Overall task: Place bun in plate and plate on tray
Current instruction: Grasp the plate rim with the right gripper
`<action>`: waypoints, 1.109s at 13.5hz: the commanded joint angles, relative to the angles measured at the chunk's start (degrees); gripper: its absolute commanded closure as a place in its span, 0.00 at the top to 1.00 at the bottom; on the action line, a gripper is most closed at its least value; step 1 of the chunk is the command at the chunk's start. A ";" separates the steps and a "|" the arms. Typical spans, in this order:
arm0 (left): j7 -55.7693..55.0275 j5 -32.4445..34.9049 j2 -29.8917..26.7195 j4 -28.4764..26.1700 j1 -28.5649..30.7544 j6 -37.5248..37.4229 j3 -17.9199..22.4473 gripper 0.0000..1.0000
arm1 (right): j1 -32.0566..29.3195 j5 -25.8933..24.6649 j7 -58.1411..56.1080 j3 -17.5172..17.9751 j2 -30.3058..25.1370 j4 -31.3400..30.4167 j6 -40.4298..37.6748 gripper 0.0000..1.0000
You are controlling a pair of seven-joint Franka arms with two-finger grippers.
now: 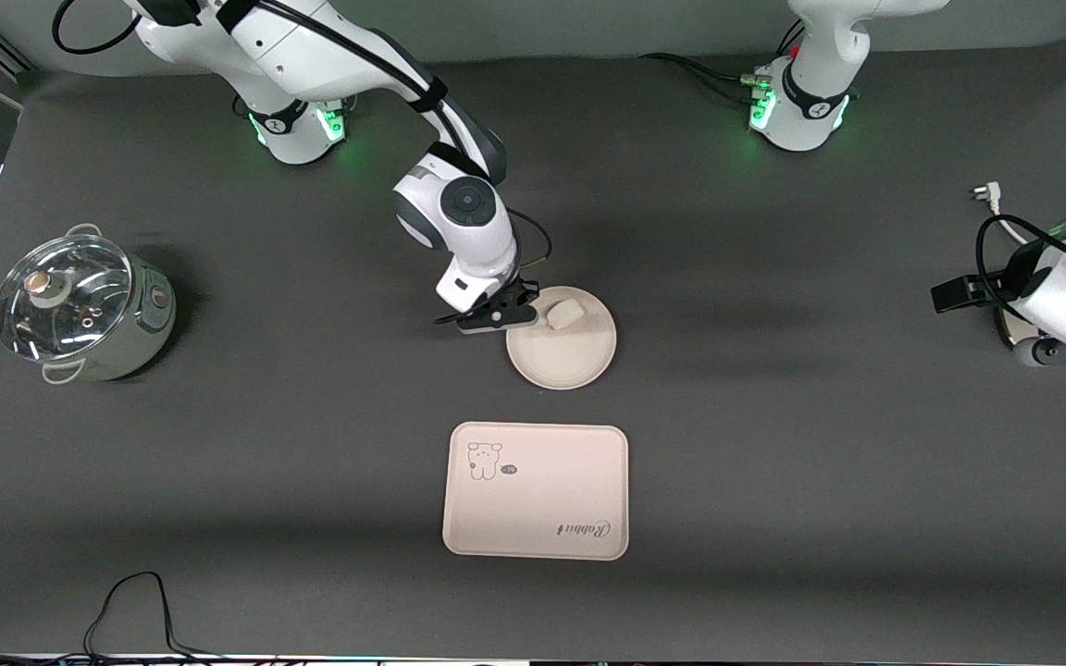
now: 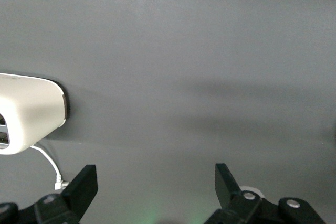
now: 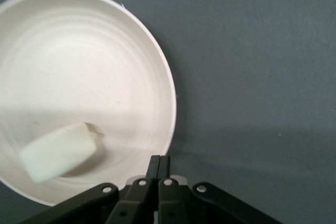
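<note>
Now bun [image 3: 58,152] lies in plate [image 3: 79,66]; my right pincer [image 3: 158,165] shut just above plate rim, nothing held. Open, grip plate, lift level, go slow to tray [image 1: 536,490]. Left pincer [image 2: 152,187] wide, waiting.

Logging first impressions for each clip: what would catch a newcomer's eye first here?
Mid-table, the right hand sits shut at the rim of the round plate, and the bun already lies in that plate. Nearer the front camera lies the tray with its bear drawing, nothing on it yet. A glass-lidded pot stands toward the right arm's end, while the left hand waits open at its own end.
</note>
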 commanded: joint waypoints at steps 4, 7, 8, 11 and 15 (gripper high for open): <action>0.78 -0.58 0.65 1.56 -0.82 -0.67 0.73 1.00 | -3.52 1.88 -1.69 -0.04 2.30 16.65 -11.01 0.00; 0.78 -0.58 0.74 1.56 -0.82 -0.67 0.73 1.00 | -3.18 2.32 -2.41 -0.13 3.71 17.65 -11.20 0.45; 0.78 -0.67 0.74 1.56 -0.82 -0.58 0.73 1.00 | -2.56 2.15 -1.88 -0.13 4.58 15.91 -10.60 0.99; 0.78 -0.67 1.09 1.65 -0.90 -0.49 0.73 1.00 | -1.24 1.62 -1.70 -0.21 5.99 12.65 -5.87 1.00; 0.69 -0.76 1.53 1.65 -0.90 -0.32 0.56 1.00 | -1.33 1.09 -2.05 -1.00 6.96 8.95 -1.18 1.00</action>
